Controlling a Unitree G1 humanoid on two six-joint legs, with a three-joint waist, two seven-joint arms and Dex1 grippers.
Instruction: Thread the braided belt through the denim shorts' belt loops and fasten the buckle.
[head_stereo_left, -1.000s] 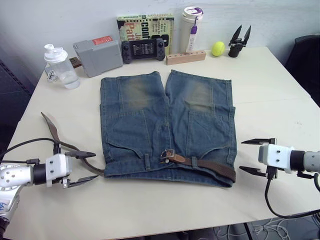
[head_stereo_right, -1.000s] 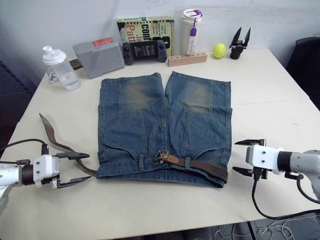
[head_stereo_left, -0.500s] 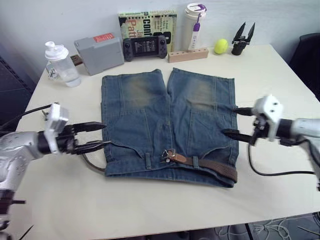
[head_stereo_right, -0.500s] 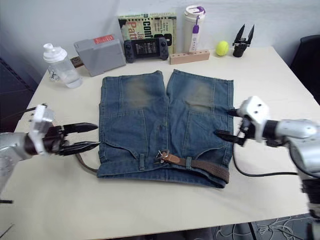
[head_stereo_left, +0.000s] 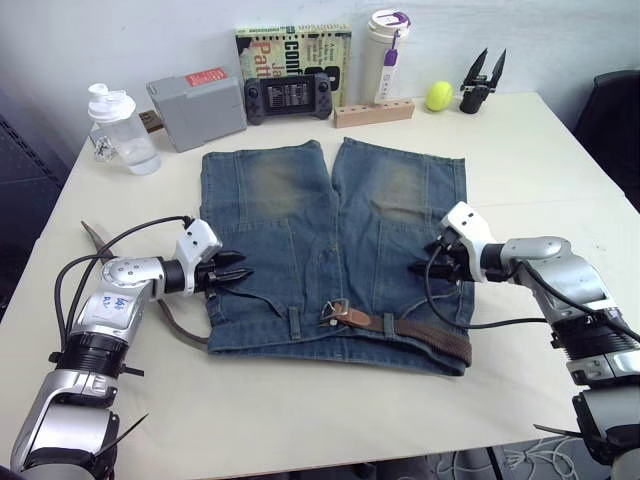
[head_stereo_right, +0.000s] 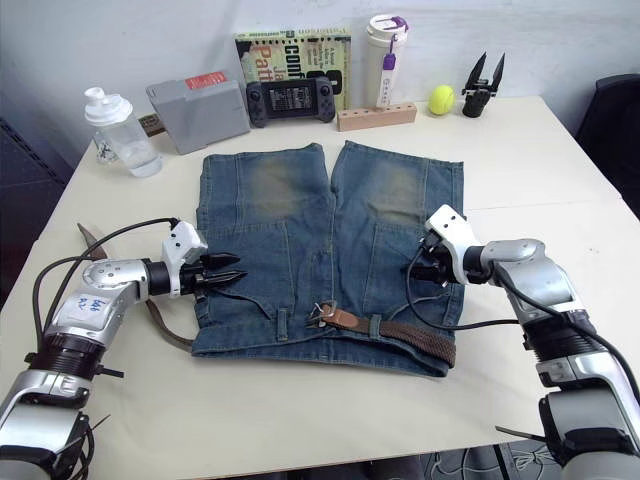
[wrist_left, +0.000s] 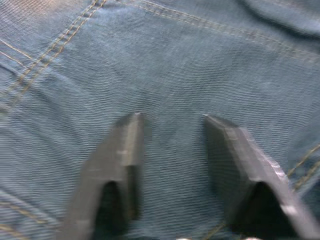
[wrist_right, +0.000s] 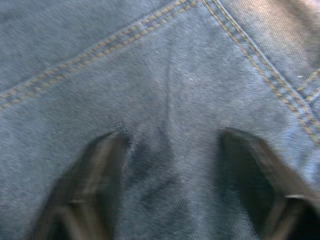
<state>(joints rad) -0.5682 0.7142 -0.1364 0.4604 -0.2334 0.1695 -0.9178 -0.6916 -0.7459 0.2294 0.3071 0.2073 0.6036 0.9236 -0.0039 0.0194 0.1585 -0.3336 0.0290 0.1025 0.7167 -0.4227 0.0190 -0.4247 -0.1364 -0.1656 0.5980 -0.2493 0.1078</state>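
Observation:
The denim shorts (head_stereo_left: 335, 235) lie flat mid-table, waistband toward me. The braided belt (head_stereo_left: 425, 335) runs through the belt loops (head_stereo_left: 388, 325) on the right half of the waistband. Its buckle (head_stereo_left: 333, 312) rests near the fly, and its other end (head_stereo_left: 95, 243) trails onto the table left of the shorts. My left gripper (head_stereo_left: 242, 270) hovers over the shorts' left edge, fingers (wrist_left: 125, 145) a little apart above plain denim. Over the right pocket area, my right gripper (head_stereo_left: 424, 257) is open, its fingers (wrist_right: 100, 160) standing on or just above the cloth with nothing between them.
Along the back edge stand a clear bottle (head_stereo_left: 120, 135), a grey box (head_stereo_left: 197, 105), a game controller (head_stereo_left: 288, 97), a book (head_stereo_left: 293, 48), a white tumbler (head_stereo_left: 386, 45), a wooden block (head_stereo_left: 372, 113), a yellow ball (head_stereo_left: 437, 96) and a spare black gripper (head_stereo_left: 480, 85).
Both arms have swung inward from the table beside the shorts to above the denim. Both pairs of fingers stand closer together than before.

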